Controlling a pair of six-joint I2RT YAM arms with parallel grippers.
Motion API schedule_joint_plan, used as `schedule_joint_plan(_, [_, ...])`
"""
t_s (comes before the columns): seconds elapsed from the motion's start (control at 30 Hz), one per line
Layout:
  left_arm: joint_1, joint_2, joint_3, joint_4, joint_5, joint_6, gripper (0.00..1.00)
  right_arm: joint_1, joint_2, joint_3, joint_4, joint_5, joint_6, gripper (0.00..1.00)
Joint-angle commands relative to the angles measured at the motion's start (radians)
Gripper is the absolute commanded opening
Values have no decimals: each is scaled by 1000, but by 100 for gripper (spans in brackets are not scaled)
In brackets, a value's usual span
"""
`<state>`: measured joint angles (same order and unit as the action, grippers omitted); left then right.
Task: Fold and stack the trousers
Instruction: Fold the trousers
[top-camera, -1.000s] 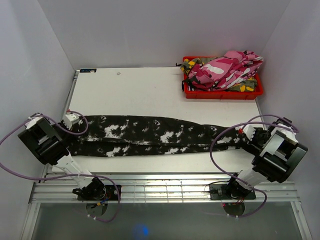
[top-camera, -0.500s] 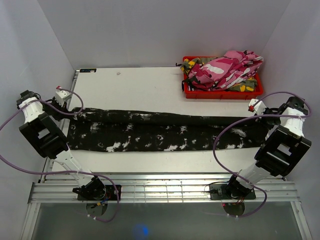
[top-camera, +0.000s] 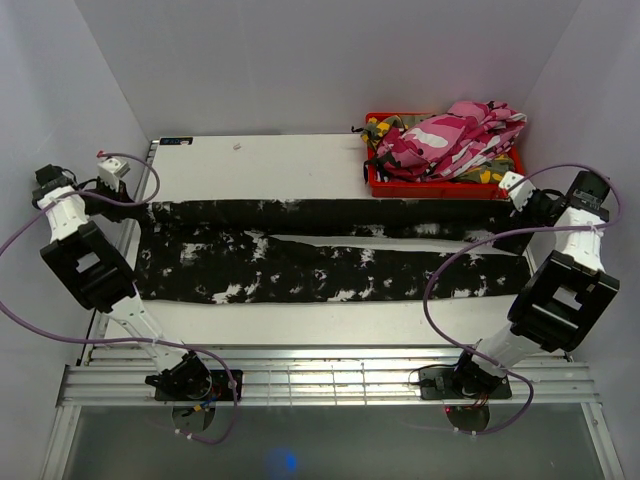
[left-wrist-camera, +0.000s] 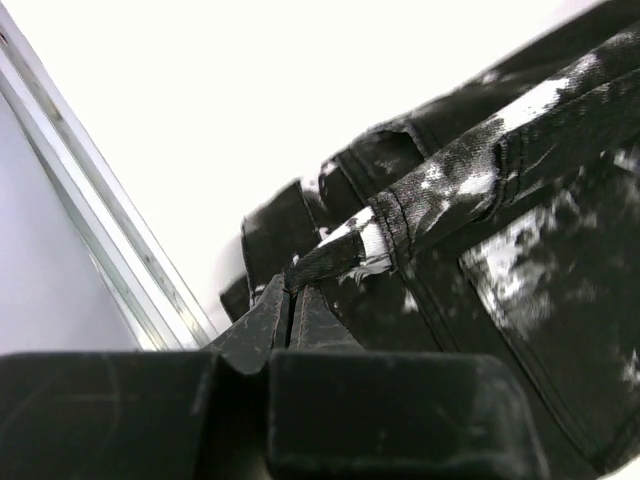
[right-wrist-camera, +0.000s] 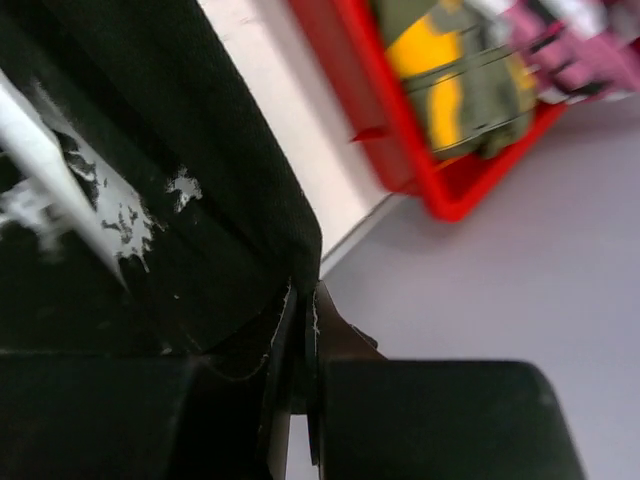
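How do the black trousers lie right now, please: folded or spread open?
Spread open: the black trousers lie in two long bands with bare table between, the far band pinched by the left gripper and right gripper.

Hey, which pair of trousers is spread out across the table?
The black pair with white splotches, held at its ends by the left gripper and right gripper. The pink camouflage pair and green-yellow camouflage pair sit bunched in the red bin.

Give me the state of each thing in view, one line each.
black trousers, stretched across the table, far edge pinched at both ends.
left end effector, shut on the black trousers' left end.
right end effector, shut on their right end.
red bin, piled full.
pink camouflage trousers, crumpled on top.
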<state>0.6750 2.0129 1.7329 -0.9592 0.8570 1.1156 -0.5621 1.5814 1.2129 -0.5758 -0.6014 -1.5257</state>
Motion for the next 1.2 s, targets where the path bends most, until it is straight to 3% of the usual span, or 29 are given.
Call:
schedule_joint_plan(0.0, [41, -29, 50, 203, 19, -86, 0, -19, -30, 47, 292, 34, 39, 8])
schedule_joint_plan(0.1, [63, -129, -53, 246, 97, -63, 0, -33, -93, -19, 352, 2, 18, 8])
schedule_joint_plan(0.2, [96, -235, -180, 194, 129, 91, 0, -90, -150, -82, 308, -76, -66, 8])
schedule_joint_plan(0.27, [127, -276, -231, 40, 111, 315, 0, -139, -185, -131, 254, -96, -190, 8])
schedule_joint_plan(0.4, [248, -280, -314, -179, 109, 583, 0, -249, -216, -271, 220, -123, -387, 8])
schedule_joint_plan(0.5, [340, -246, -364, -328, 24, 807, 0, -332, -202, -349, 192, -127, -542, 8])
schedule_joint_plan(0.53, [353, -244, -454, -325, -17, 843, 0, -341, -198, -387, 177, -115, -574, 8])
schedule_joint_plan(0.57, [357, -249, -516, -244, -115, 855, 0, -352, -192, -409, 180, -95, -614, 8])
schedule_joint_plan(0.63, [360, -287, -710, -114, -180, 846, 0, -355, -190, -484, 183, -60, -663, 8])
schedule_joint_plan(0.67, [360, -298, -764, -23, -231, 860, 0, -357, -193, -510, 183, -46, -692, 8])
schedule_joint_plan(0.77, [360, -309, -869, 43, -274, 906, 0, -361, -204, -585, 183, 2, -800, 9])
schedule_joint_plan(0.83, [360, -304, -851, 33, -265, 883, 15, -361, -216, -590, 182, 5, -794, 23])
schedule_joint_plan(0.87, [374, -301, -798, -23, -254, 891, 31, -361, -224, -584, 180, 3, -778, 31])
schedule_joint_plan(0.9, [385, -302, -762, -64, -207, 911, 38, -361, -225, -557, 177, 2, -762, 57])
schedule_joint_plan(0.93, [396, -310, -725, -108, -179, 943, 52, -361, -225, -538, 166, 2, -727, 68])
schedule_joint_plan(0.97, [405, -315, -651, -189, -158, 955, 78, -363, -227, -515, 131, 0, -716, 75])
schedule_joint_plan(1.03, [406, -325, -584, -257, -106, 978, 90, -363, -227, -434, 82, -4, -697, 89])
schedule_joint_plan(1.07, [406, -344, -555, -297, -87, 975, 91, -361, -224, -402, 47, -8, -680, 97])
schedule_joint_plan(1.1, [405, -353, -509, -309, -70, 974, 93, -360, -221, -336, -43, -8, -677, 90])
schedule_joint_plan(1.17, [390, -367, -471, -344, -65, 966, 93, -349, -224, -288, -108, 8, -666, 90])
